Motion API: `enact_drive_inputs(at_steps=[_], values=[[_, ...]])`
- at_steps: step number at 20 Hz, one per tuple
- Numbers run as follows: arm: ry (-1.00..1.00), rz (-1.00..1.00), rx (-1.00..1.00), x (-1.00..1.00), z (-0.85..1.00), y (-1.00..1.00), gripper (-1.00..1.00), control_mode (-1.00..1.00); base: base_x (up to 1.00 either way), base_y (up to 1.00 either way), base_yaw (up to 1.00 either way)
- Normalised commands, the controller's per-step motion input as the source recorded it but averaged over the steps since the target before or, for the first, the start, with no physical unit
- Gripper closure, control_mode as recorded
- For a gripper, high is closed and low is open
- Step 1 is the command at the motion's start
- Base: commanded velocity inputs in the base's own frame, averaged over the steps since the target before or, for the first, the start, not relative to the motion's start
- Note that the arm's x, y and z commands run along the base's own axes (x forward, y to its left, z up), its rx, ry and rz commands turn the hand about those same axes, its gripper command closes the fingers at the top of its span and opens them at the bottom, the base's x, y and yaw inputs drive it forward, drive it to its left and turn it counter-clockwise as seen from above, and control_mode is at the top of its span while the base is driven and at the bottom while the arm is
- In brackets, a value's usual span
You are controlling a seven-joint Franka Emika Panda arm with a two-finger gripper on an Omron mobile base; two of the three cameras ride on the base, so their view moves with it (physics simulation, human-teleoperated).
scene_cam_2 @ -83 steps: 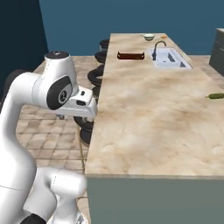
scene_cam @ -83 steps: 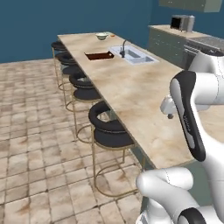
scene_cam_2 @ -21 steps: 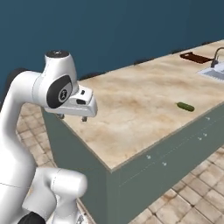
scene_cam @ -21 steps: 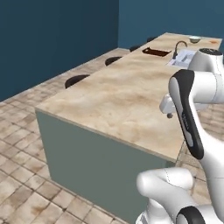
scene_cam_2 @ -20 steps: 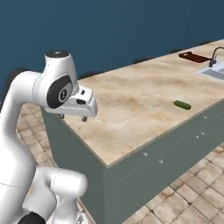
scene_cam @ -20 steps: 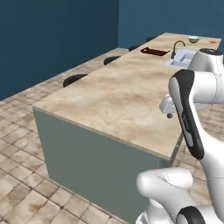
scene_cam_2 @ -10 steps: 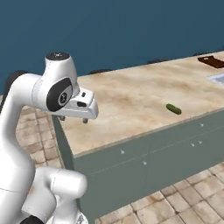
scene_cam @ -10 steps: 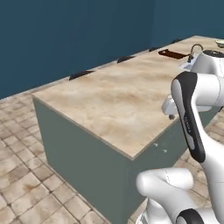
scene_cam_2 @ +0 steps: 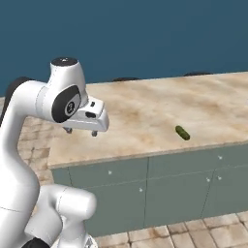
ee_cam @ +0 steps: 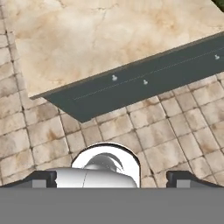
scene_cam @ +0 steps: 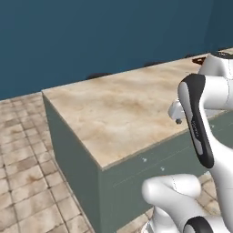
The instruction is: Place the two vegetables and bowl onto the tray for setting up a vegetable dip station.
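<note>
My base has swung round the tabletop (scene_cam_2: pixel 145 121) corner, so the whole view has shifted; the cucumber (scene_cam_2: pixel 182 132) now lies near the front edge at about three o'clock of my empty, wide-apart pincer (scene_cam_2: pixel 81 131); nothing is on the tray yet.

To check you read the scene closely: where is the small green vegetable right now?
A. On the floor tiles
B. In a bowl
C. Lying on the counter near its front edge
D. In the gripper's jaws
C: the green vegetable lies on the counter near its front edge, apart from the open gripper.
</note>
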Motion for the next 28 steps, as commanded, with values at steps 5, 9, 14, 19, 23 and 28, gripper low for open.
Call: enact_drive_inputs(at_steps=[5, 9, 14, 19, 23, 28], values=[[0.00, 0.00, 0.00, 0.00, 0.00, 0.00, -1.00, 1.00, 0.00, -1.00, 0.43], [0.00, 0.00, 0.00, 0.00, 0.00, 0.00, -1.00, 1.00, 0.02, -0.99, 0.40], [0.00, 0.00, 0.00, 0.00, 0.00, 0.00, -1.00, 1.00, 0.03, -0.87, 0.32], [0.00, 0.00, 0.00, 0.00, 0.00, 0.00, -1.00, 1.00, 0.11, -0.66, 0.23], [0.00, 0.00, 0.00, 0.00, 0.00, 0.00, -1.00, 1.00, 0.30, -0.14, 0.01], [0.00, 0.00, 0.00, 0.00, 0.00, 0.00, -1.00, 1.00, 0.40, -0.29, 0.01]])
